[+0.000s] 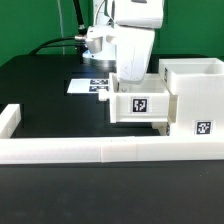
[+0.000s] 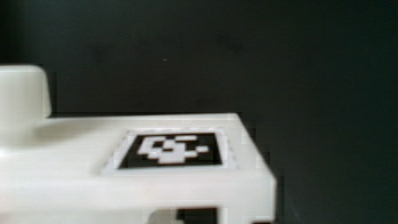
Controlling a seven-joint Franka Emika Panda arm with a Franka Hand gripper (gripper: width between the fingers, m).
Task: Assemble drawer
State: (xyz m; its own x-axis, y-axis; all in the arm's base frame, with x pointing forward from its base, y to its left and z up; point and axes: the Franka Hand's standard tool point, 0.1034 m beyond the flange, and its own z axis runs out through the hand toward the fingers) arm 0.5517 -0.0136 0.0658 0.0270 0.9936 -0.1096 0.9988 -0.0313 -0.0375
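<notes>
Exterior view: a shallow white plastic tray with a black-and-white square tag sits partly inside the tall white boxy casing, open-topped, at the exterior view's right. The white arm's gripper hangs right over the tray; whether its fingers clamp it, I cannot tell. The casing stands on the black table, behind the long low white border rail. The marker board lies flat beyond.

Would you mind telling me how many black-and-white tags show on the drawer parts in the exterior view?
4: one on the tray under the gripper, three on the casing at the exterior view's right. Others may be hidden.
</notes>
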